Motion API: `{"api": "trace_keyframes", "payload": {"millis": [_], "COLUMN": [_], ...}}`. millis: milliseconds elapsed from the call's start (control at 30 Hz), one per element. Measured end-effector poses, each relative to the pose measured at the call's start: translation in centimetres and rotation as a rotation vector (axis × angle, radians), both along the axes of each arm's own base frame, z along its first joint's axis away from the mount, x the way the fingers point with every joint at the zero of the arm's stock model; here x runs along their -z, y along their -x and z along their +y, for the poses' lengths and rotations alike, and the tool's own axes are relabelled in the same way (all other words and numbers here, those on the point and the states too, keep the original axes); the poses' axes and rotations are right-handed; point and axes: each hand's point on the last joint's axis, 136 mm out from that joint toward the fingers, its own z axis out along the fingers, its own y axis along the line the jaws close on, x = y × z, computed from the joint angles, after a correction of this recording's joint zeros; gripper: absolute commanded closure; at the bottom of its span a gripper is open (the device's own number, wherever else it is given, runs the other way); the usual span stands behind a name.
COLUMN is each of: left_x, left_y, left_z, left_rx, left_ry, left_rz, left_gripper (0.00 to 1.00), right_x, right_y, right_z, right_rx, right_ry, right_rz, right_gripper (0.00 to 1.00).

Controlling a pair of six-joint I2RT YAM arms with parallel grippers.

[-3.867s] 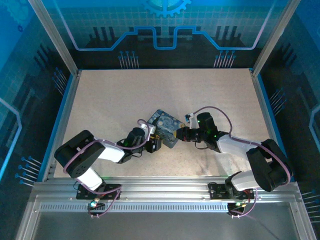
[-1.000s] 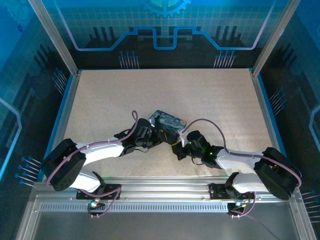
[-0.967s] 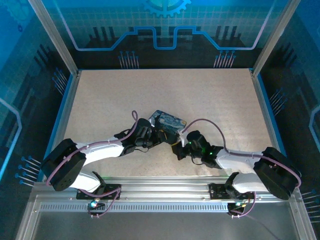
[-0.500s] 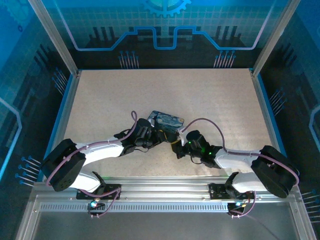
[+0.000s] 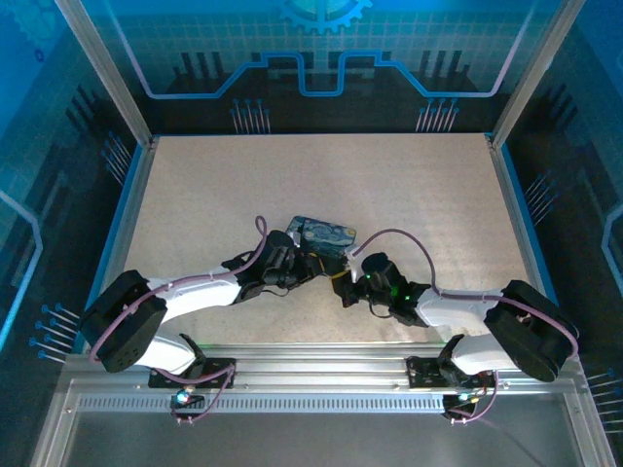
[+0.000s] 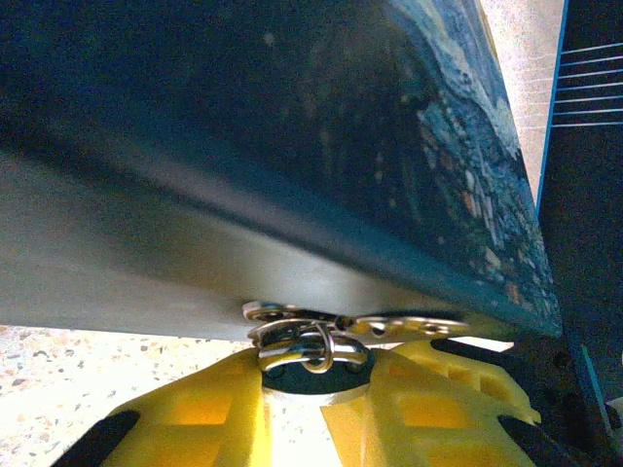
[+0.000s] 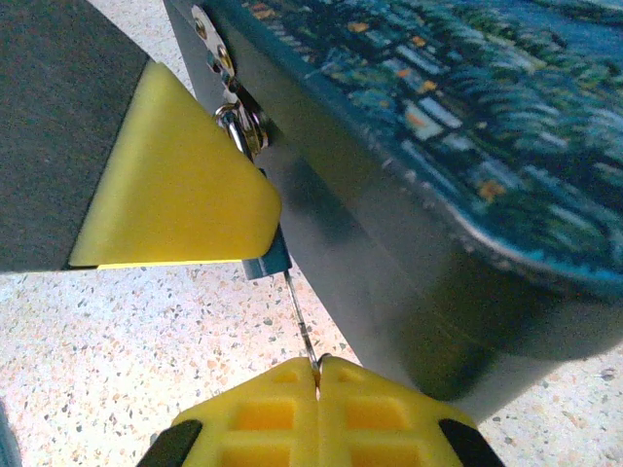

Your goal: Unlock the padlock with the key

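The left gripper (image 6: 316, 404) has its yellow pads (image 6: 219, 409) drawn in narrow on the padlock (image 6: 310, 375). The lock's small dark body sits squarely between the jaws. Its shackle rises out past their tips through a tangle of wire rings (image 6: 311, 341) to the hasp (image 6: 292, 313) on the side of the night-sky tin (image 6: 292, 146), which looms just beyond the fingertips. In the right wrist view, one of those pads shows as a yellow wedge ahead of the right jaws and to their left, close against the tin's wall. A bluish-grey corner peeks out under it, probably the lock's underside. From that corner the key (image 7: 300, 326), a thin metal sliver, runs straight back over the speckled table (image 7: 146, 350) into the right gripper (image 7: 317, 389). Its pads are pressed flat together on the key's near end, with no gap between them. The lock looks light, hard and smooth, and it hangs loosely from its rings, so it would likely swing or twist away unless pinched across its flat sides with the keyway left free. The key looks stiff along its length but thin enough to bend or slip round between the pads when turned. It is best held on its broad head, in line with the lock.
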Motion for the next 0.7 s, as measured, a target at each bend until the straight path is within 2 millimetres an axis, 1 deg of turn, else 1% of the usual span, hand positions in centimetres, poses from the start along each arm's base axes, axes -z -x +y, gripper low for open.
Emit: {"api": "trace_keyframes", "payload": {"millis": [700], "left_x": [0.01], "left_y": [0.0], "left_z": [0.01], "left_rx": [-0.014], "left_ry": [0.009], "left_rz": [0.016], "left_gripper": [0.75], "right_x": [-0.06], "right_y": [0.02], "right_z": [0.03], "right_rx": [-0.002], "right_ry": [-0.007], "right_rz": [-0.006], "right_gripper": [0.98]}}
